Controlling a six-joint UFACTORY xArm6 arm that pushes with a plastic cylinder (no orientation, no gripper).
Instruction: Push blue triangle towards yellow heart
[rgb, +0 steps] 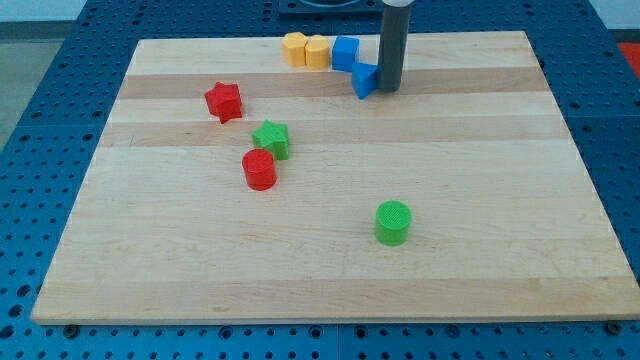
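Blue plastic triangle (364, 80) touching my tip (388, 90), near yellow plastic heart (317, 52); short push left; no claw.

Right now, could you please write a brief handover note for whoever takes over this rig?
My tip sits against the view's right side of the blue triangle. The yellow heart is near the view's top edge, between a yellow block and a blue cube. Done: tip placed at the triangle. Left: push it up-left towards the heart; the blue cube stands partly in the way.
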